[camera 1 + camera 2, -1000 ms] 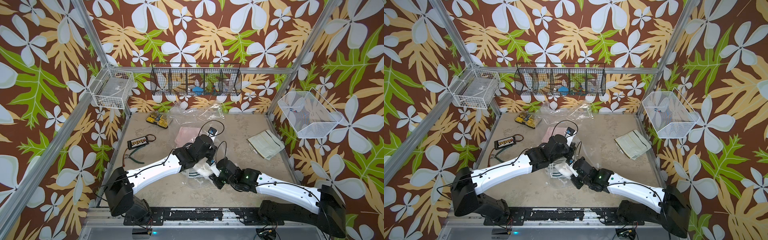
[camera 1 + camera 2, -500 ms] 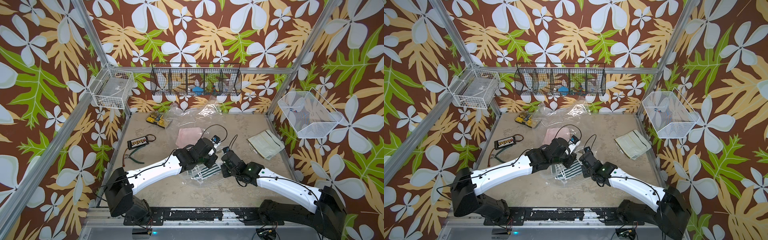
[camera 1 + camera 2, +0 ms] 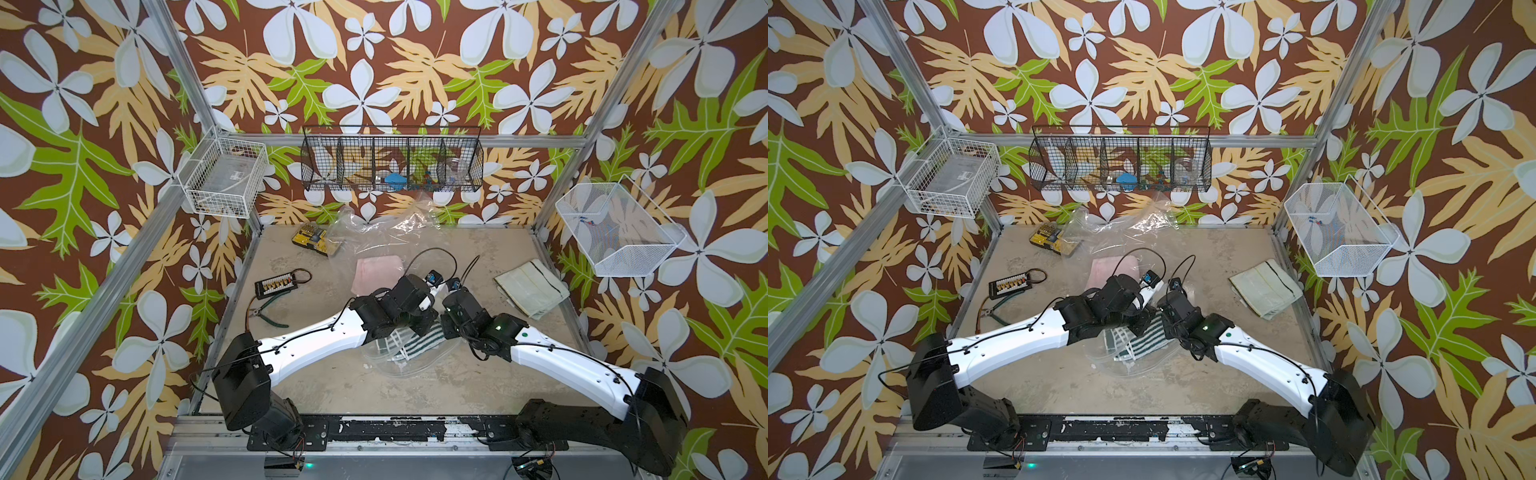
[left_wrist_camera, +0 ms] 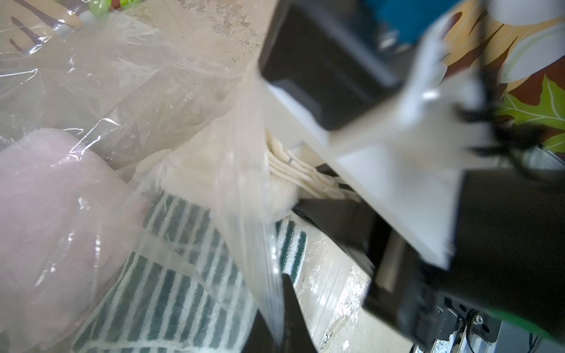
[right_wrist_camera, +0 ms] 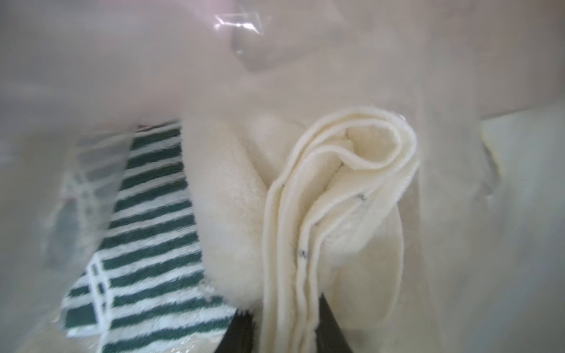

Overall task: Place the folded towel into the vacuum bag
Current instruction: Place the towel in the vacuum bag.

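While wrist views blur | left fingers [image 4: 295, 318] pinch vacuum bag [image 4: 122, 91] | right fingers [image 5: 330, 333] clamp cream towel [image 5: 336, 198]

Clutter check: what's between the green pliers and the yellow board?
A black connector board with gold sockets lies there; both top views show it.

I am pinching the folded cream towel [image 5: 321, 189] between my right gripper [image 5: 286, 333] jaws. It is lying against a green-striped towel [image 5: 153, 220], and hazy film, probably the vacuum bag [image 5: 458, 76], is surrounding both.
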You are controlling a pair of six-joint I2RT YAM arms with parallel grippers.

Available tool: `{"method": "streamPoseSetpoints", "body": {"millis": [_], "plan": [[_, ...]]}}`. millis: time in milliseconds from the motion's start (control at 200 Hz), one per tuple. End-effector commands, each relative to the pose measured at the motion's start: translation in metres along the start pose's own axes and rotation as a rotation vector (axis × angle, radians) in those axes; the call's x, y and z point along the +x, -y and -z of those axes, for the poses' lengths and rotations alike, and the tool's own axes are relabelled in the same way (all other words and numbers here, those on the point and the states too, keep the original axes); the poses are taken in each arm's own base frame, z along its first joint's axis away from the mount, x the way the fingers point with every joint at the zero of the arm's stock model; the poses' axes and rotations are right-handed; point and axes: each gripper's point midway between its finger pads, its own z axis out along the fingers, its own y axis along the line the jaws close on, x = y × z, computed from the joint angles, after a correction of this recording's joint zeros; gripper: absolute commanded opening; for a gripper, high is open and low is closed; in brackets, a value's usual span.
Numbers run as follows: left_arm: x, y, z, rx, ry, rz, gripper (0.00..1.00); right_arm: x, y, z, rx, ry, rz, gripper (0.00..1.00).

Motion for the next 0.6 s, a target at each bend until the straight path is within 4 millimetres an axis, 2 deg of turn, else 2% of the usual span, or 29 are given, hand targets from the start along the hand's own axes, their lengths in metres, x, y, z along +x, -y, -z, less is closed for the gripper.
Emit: {"method": "streamPoseSetpoints", "body": {"millis": [0, 85, 200, 280, 360, 475, 596], "plan": [[-0.004, 0.009, -0.001, 0.045, 0.004, 0.005, 0.00, 0.011, 0.015, -0.027, 0.076, -0.003, -0.041, 0.01], [-0.003, 0.010, -0.005, 0.050, -0.003, 0.003, 0.00, 0.027, 0.011, -0.045, 0.078, -0.046, -0.049, 0.10], [0.002, 0.010, -0.015, 0.047, -0.020, 0.002, 0.00, 0.034, -0.002, -0.053, 0.016, -0.078, -0.053, 0.30], [0.003, 0.011, -0.016, 0.052, -0.028, 0.008, 0.00, 0.027, -0.003, -0.045, -0.006, -0.058, -0.058, 0.44], [0.005, 0.010, -0.014, 0.051, -0.027, 0.022, 0.05, 0.020, -0.002, -0.034, -0.043, -0.064, -0.073, 0.58], [0.010, 0.010, -0.010, 0.057, -0.027, 0.053, 0.09, 0.017, 0.000, -0.017, -0.115, -0.093, -0.113, 0.68], [0.021, 0.014, -0.013, 0.069, -0.035, 0.074, 0.11, 0.029, 0.013, -0.001, -0.109, -0.137, -0.159, 0.76]]}}
